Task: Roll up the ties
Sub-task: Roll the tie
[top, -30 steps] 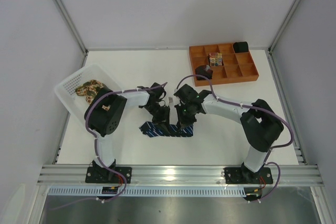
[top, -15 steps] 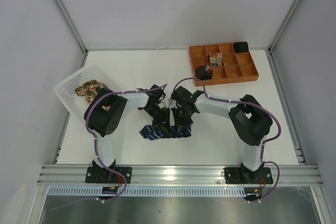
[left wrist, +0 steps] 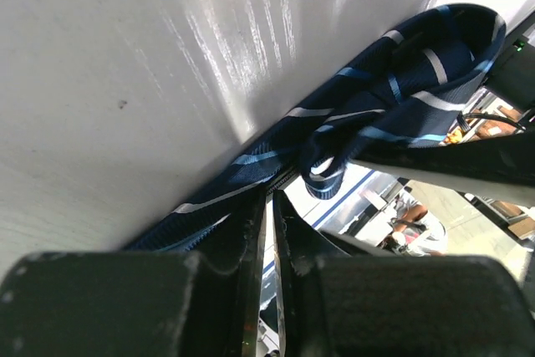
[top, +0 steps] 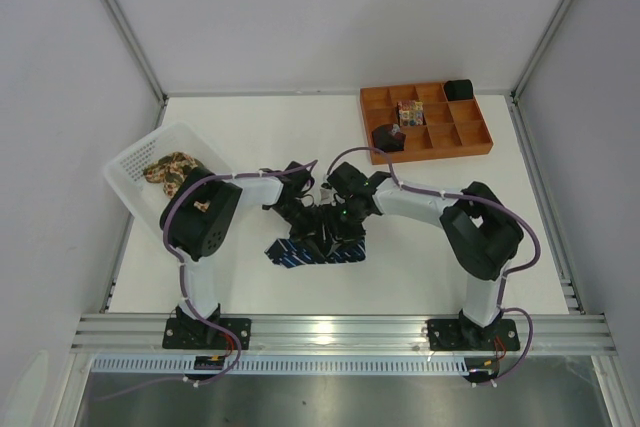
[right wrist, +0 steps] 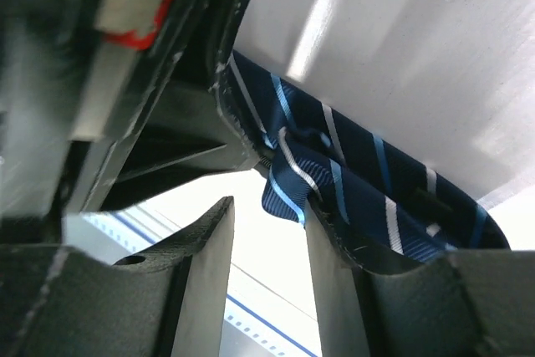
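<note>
Navy tie [left wrist: 401,98] pinched by left gripper [left wrist: 269,200]; right gripper [right wrist: 267,205] stands parted beside it.

- navy tie [top: 322,251], middle of the desk: dark blue with thin pale-blue and whitish diagonal stripes
- floral tie [top: 170,169], far left: tan with a green-and-brown print
- basket [top: 140,147]: white, perforated
- tray [top: 440,154], far right: orange-brown
- desk [top: 250,127]: plain white
- arms [top: 420,205]: black and white, with purple cables [top: 530,237]
</note>
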Tool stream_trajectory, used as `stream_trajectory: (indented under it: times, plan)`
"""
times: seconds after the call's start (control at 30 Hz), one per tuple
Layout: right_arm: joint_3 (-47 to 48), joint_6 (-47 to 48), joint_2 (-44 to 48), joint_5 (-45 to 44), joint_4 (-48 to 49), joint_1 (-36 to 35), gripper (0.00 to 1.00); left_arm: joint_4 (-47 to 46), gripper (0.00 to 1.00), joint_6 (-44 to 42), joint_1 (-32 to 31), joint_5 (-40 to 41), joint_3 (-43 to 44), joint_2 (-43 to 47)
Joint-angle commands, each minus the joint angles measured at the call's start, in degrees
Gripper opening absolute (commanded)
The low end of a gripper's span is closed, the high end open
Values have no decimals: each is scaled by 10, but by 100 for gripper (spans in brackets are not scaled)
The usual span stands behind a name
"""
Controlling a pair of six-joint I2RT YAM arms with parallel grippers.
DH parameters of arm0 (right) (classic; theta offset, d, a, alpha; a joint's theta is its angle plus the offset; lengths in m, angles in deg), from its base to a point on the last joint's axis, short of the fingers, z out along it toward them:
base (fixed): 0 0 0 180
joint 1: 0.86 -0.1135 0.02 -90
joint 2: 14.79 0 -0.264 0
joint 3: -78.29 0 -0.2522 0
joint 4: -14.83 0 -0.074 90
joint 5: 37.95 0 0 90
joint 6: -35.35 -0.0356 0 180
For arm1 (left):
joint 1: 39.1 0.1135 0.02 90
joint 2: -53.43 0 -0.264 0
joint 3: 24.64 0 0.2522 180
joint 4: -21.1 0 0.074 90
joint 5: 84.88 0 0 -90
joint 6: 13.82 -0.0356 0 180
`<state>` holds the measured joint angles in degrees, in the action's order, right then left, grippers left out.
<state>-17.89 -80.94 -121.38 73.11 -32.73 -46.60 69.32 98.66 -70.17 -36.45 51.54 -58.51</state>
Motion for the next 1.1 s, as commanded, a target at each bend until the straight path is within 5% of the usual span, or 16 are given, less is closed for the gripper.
stream_trajectory:
  times: [0.0, 0.47, 0.77, 1.07]
  plan:
    - [-5, 4, 41, 21, 9, 18, 45, 9, 14, -20, 10, 40, 4, 19]
    - [-64, -31, 64, 93, 69, 59, 43, 59, 14, -27, 13, 20, 60, 64]
    - [-70, -19, 51, 76, 64, 58, 36, 55, 13, -25, 14, 23, 17, 97]
    - [-72, -14, 37, 67, 67, 56, 35, 90, 21, -21, 19, 172, -24, 160]
